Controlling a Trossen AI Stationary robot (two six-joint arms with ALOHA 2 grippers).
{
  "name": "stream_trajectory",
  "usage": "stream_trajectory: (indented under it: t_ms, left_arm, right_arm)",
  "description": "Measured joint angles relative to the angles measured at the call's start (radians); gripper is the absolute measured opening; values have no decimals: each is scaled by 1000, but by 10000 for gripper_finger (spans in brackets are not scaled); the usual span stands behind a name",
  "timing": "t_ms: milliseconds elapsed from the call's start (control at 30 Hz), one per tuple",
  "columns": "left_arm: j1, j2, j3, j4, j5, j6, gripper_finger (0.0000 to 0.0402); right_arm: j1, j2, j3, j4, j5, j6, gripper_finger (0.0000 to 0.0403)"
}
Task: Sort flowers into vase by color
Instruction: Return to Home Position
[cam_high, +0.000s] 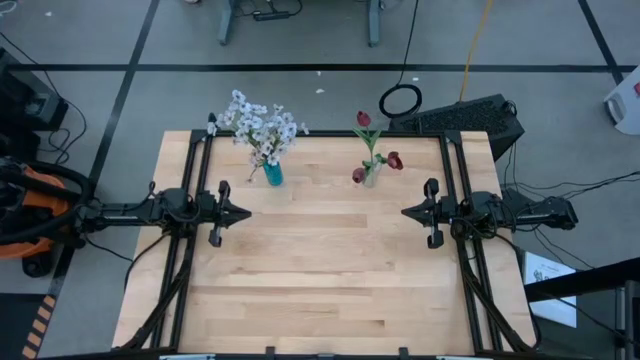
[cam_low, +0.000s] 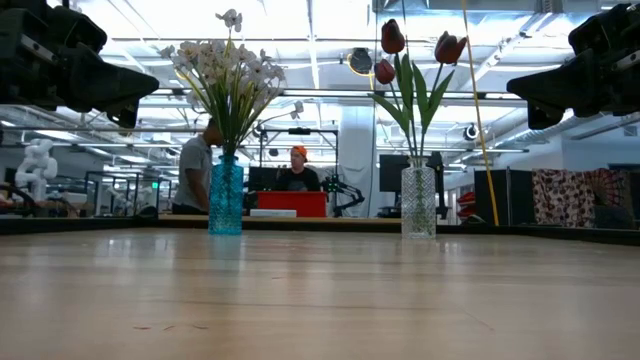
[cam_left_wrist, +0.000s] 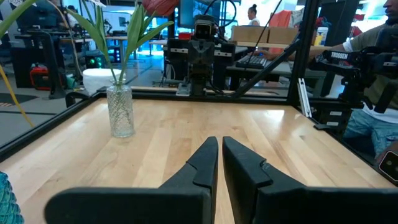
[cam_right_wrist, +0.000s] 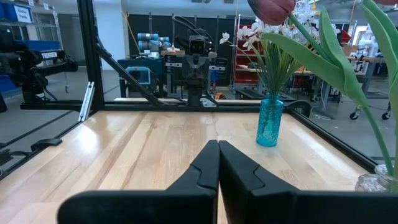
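Observation:
White blossom sprays (cam_high: 262, 125) stand with their stems in a blue glass vase (cam_high: 273, 175) at the table's far left of centre. Dark red tulip buds (cam_high: 364, 119) stand in a clear glass vase (cam_high: 371, 177) at the far right of centre. In the low view the blue vase (cam_low: 226, 195) and the clear vase (cam_low: 418, 201) both stand upright on the wood. My left gripper (cam_high: 246, 212) hovers shut at the table's left side, pointing level toward the middle. My right gripper (cam_high: 405, 212) hovers shut at the right side, facing it. Neither holds anything.
A black frame (cam_high: 200, 160) runs along the table's left, right and far sides. The wooden tabletop (cam_high: 320, 280) stretches bare between the two arms and toward the near edge. People are in the room beyond the table (cam_low: 298, 170).

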Motion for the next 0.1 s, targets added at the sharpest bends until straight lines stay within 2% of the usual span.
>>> stream_trajectory:
  t_ms: [100]
  left_arm:
    - [0, 0, 0, 0, 0, 0, 32]
  right_arm:
    - [0, 0, 0, 0, 0, 0, 0]
